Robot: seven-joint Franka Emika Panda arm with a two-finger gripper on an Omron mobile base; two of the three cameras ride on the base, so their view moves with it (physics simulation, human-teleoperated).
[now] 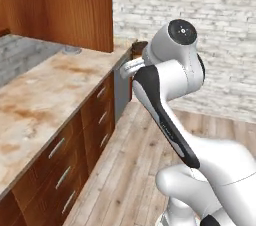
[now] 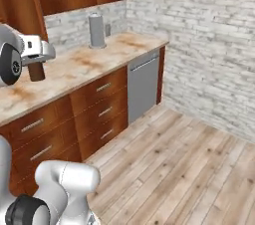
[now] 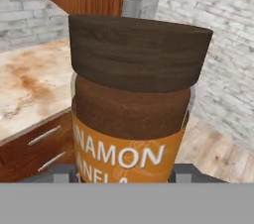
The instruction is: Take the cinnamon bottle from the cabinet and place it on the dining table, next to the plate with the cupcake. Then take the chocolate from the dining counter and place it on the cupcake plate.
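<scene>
My gripper (image 3: 127, 174) is shut on the cinnamon bottle (image 3: 130, 104), a brown cylinder with a dark wooden cap and an orange label. From the right base the bottle (image 2: 36, 72) hangs upright under the white hand (image 2: 35, 50), above the counter's front part. In the left base view its dark top (image 1: 139, 47) peeks out behind the arm's elbow, past the counter's end. The reddish-brown cabinet (image 1: 70, 5) stands behind and to the left. The blue plate, the cupcake and the chocolate are out of view.
A marbled stone counter (image 1: 45, 90) runs over wooden drawer fronts with metal handles (image 2: 102, 112). A grey cylinder (image 2: 96, 31) stands at the counter's back. A steel dishwasher front (image 2: 144, 84) ends the row. Plank floor (image 2: 184, 169) and a white brick wall (image 2: 209, 45) lie to the right.
</scene>
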